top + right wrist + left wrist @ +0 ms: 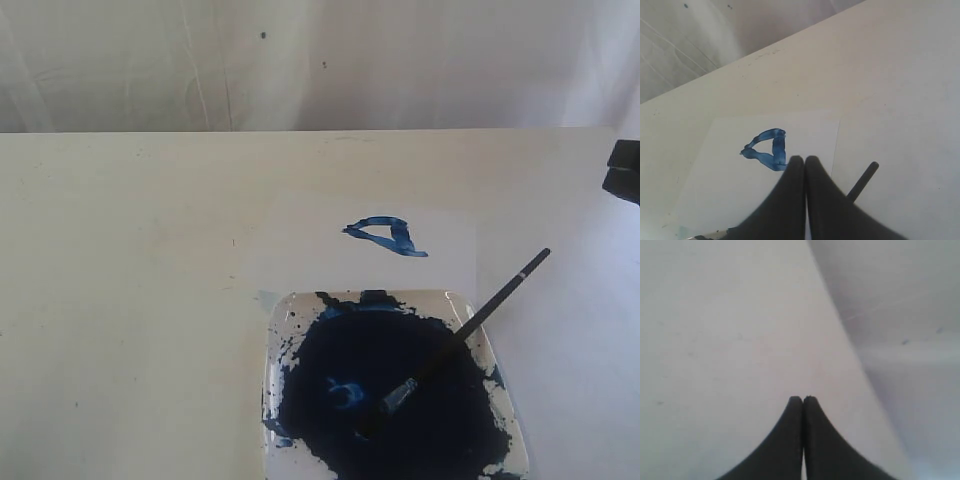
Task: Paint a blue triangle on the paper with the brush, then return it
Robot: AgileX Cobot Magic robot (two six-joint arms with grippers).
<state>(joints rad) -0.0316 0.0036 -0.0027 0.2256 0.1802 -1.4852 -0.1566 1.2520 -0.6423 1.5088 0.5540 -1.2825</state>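
A small rough blue triangle point(385, 236) point(766, 148) is painted on the white paper point(300, 255) point(730, 185). The black-handled brush point(470, 325) lies free, its tip in the dark blue paint and its handle slanting out over the tray's right rim; its handle end point(862, 181) shows in the right wrist view. My right gripper point(805, 159) is shut and empty, well to the right of the paper; a dark part of it point(625, 172) shows at the right border. My left gripper point(802, 399) is shut on nothing over bare tabletop, out of the exterior view.
A clear square tray point(282, 330) holding a large dark blue paint pool point(390, 390) sits at the table's near edge, just in front of the paper. A white cloth backdrop point(320, 60) hangs behind the table's far edge.
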